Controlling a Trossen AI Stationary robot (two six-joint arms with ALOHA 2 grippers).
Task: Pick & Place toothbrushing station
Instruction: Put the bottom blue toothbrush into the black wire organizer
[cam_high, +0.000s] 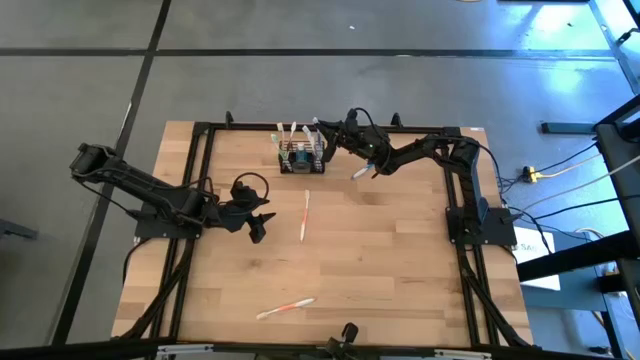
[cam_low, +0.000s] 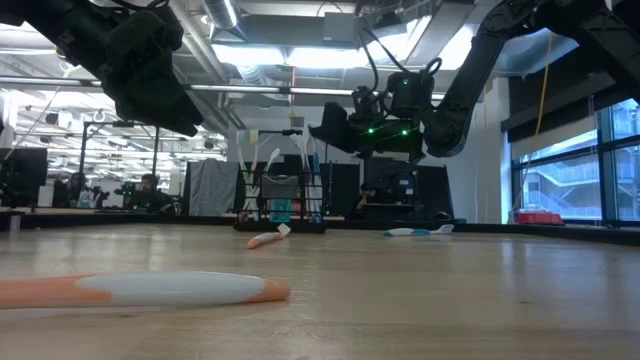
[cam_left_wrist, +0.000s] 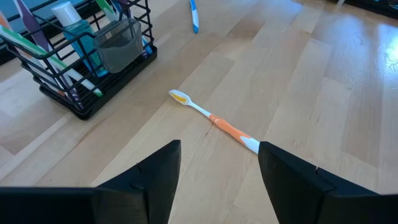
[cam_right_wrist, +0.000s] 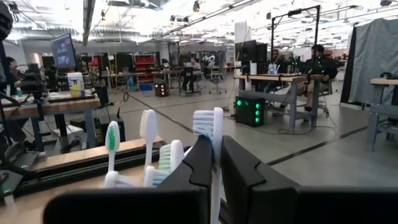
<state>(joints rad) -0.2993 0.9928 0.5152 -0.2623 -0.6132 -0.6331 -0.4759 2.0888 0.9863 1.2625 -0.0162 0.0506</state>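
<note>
The black wire-mesh toothbrushing station stands on the pale wood table. The right gripper pinches a white toothbrush above it. The left gripper stands wide and empty.

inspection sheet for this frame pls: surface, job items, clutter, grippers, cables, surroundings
Surface: wooden table, no spills seen.
Job's things: black wire-mesh station upright near the far edge, holding toothbrushes and a teal bottle.
Clutter: three loose toothbrushes: orange-white one mid-table, another near the front edge, blue-white one right of the station.
Grippers: left gripper open, above mid-table; right gripper shut on a toothbrush head at the station.
Cables: cables on the floor, right of the table.
Surroundings: people at desks behind.
</note>
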